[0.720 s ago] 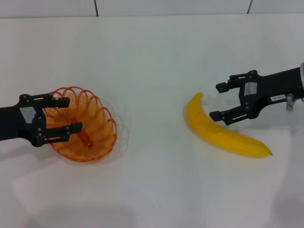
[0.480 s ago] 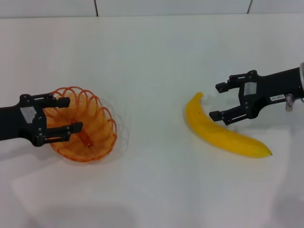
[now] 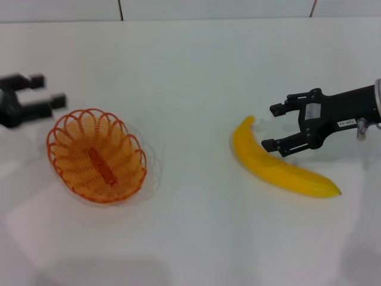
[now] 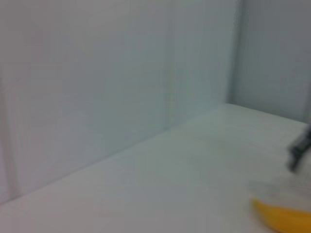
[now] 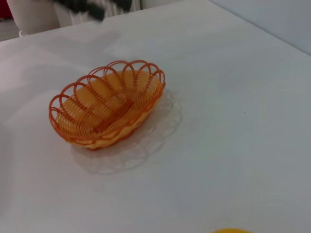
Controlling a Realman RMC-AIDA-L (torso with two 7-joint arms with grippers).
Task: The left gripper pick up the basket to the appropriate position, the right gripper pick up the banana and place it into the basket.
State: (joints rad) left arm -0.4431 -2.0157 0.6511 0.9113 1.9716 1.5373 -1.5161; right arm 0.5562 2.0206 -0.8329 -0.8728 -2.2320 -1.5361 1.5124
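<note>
Spreading across every view is a plain white table (image 3: 196,71), matte and softly lit, met at its far edge by pale wall panels (image 3: 214,8) with dark seams between them. The basket (image 3: 96,155) sits upright on the table's left half, free of any grip, its scalloped orange rim complete and a darker orange bar showing along its floor. The left gripper (image 3: 43,98) hangs beyond the basket's far-left rim, near it but not touching, its two black fingers spread apart with nothing between them. On the right half, well apart from the basket, the banana (image 3: 278,167) lies flat, its dark tip pointing toward the right edge. The right gripper (image 3: 272,127) reaches in from the right with its jaws released and empty, both fingertips just to the right of the banana's upper end. The right wrist view gives the basket (image 5: 108,109) from the side, showing its depth, its looped wall and the faint lacy shadow it casts, with a dark blur at the far edge that cannot be made out. The left wrist view shows mostly blank wall and tabletop, plus one yellow end of the banana (image 4: 284,217).
</note>
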